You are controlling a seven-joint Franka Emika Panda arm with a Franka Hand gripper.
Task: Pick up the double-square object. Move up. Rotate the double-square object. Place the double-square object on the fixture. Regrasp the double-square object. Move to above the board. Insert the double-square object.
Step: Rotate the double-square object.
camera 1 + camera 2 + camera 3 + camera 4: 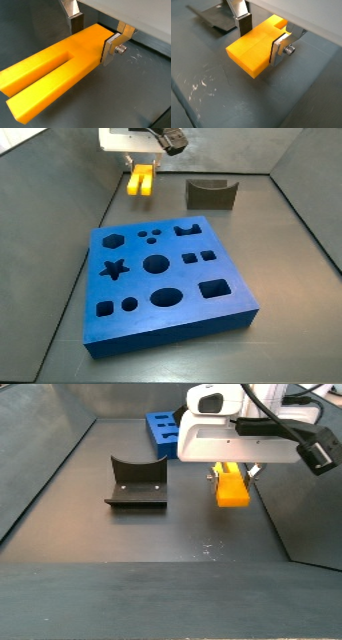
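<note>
In a wrist view the gripper (92, 36) clamps its silver plate fingers (111, 47) on the solid end of the slotted yellow-orange double-square object (53, 75), whose two prongs show. Another wrist view hides the slot but shows the dark grey fixture (216, 20). A side view shows the large blue holed board (163, 278) lying near the fixture; another shows the block hanging above the floor.

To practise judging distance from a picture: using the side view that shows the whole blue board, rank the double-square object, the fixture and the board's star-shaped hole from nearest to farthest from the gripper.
1. The double-square object: held between the fingers of the gripper, hanging just below it.
2. The fixture: on the floor beside the gripper, apart from it.
3. The star-shaped hole: on the board, towards the camera, farthest.
</note>
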